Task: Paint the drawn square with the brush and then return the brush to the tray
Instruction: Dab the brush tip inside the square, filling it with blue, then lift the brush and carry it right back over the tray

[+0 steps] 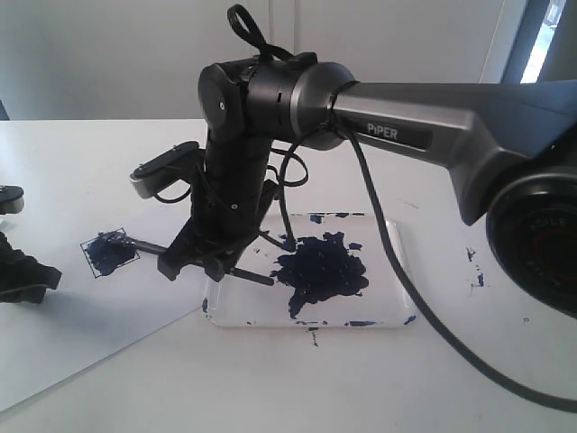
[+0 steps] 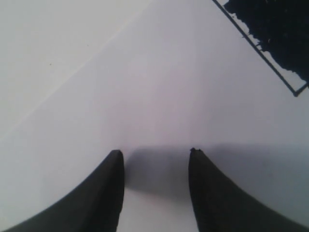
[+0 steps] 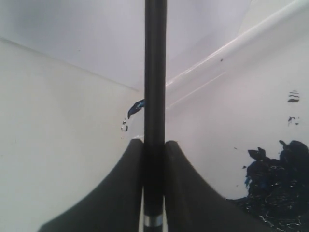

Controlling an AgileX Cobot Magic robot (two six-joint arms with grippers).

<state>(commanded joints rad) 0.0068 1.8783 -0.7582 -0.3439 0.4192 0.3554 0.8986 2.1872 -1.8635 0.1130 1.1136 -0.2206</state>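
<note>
The drawn square (image 1: 110,253) on the white paper sheet (image 1: 81,316) is smeared dark blue; in the left wrist view it shows as a corner (image 2: 275,38). My right gripper (image 1: 196,262) reaches across from the right and is shut on the brush (image 1: 149,245), a thin black stick held crosswise between the jaws (image 3: 154,141). One end of the brush (image 3: 155,72) reaches the square's edge, the other hangs over the left part of the tray (image 1: 397,262). At the far left my left gripper (image 1: 22,275) is open over bare paper (image 2: 155,152).
A big dark blue paint blob (image 1: 320,271) fills the tray's middle and shows in the right wrist view (image 3: 277,186). Paint flecks (image 1: 475,266) dot the table to the right of the tray. The right arm's black cable (image 1: 406,280) drapes over the tray.
</note>
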